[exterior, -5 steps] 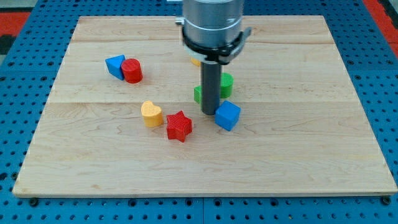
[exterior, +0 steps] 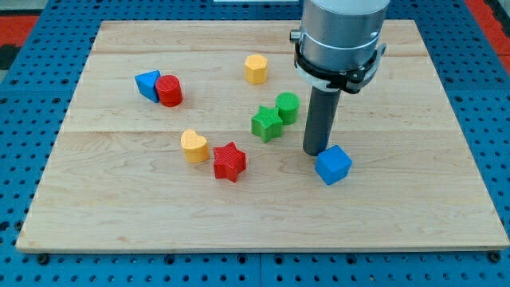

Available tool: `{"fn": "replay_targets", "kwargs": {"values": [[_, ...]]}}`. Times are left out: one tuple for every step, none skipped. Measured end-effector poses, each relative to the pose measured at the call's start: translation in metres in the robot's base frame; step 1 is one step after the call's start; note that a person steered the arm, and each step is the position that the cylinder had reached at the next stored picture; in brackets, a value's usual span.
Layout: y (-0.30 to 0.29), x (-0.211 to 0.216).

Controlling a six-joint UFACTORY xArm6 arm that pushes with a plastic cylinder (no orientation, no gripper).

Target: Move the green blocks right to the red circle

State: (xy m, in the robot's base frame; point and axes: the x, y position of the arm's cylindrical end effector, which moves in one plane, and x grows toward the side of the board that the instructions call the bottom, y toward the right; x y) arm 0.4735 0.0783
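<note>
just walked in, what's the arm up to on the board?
My tip is down on the board, right beside the blue cube at its upper left and to the view's right of the two green blocks. The green star and green cylinder sit together mid-board, well right of the red cylinder they are meant to reach.

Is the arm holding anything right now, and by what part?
Nothing is held. My tip only pushes; it sits against the blue cube, to the view's right of the green star and green cylinder.
</note>
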Motion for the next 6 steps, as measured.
{"fn": "replay_targets", "kwargs": {"values": [[0.000, -0.026], [-0.013, -0.042], [-0.034, -0.052], [-0.058, -0.079], [-0.095, -0.097], [-0.050, -0.097]]}}
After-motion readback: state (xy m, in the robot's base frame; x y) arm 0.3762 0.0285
